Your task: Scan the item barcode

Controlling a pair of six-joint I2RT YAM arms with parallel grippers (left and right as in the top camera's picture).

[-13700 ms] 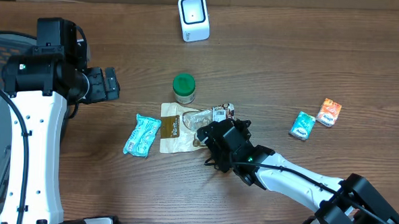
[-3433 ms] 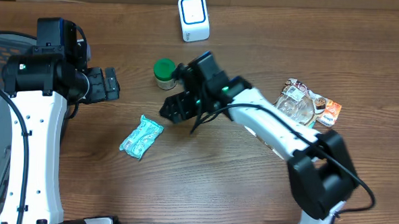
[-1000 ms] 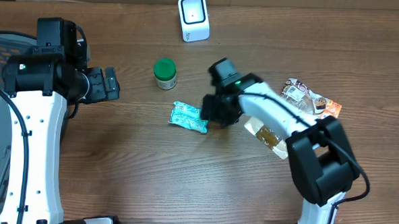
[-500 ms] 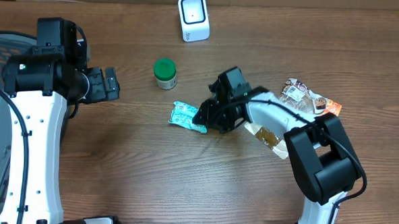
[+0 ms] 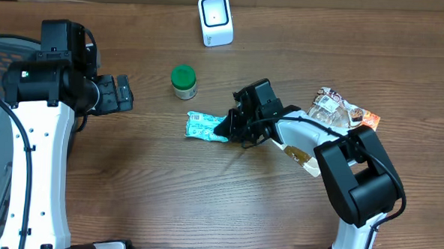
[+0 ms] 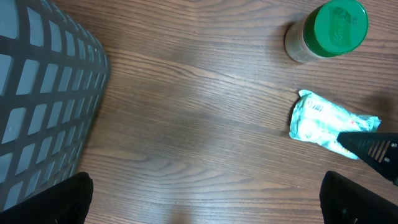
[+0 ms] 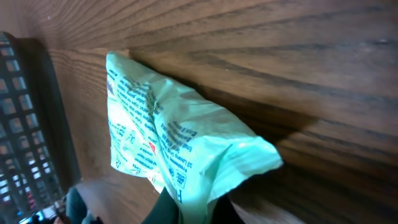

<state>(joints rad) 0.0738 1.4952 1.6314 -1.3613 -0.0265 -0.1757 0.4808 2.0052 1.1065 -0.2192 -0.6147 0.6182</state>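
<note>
Clamping one end of the teal packet (image 5: 203, 127), the right claw (image 5: 226, 130) leaves the rest protruding.

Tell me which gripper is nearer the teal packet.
Right. The right gripper is shut on one end of the teal packet; the left gripper stands open, well away on the basket side.
</note>
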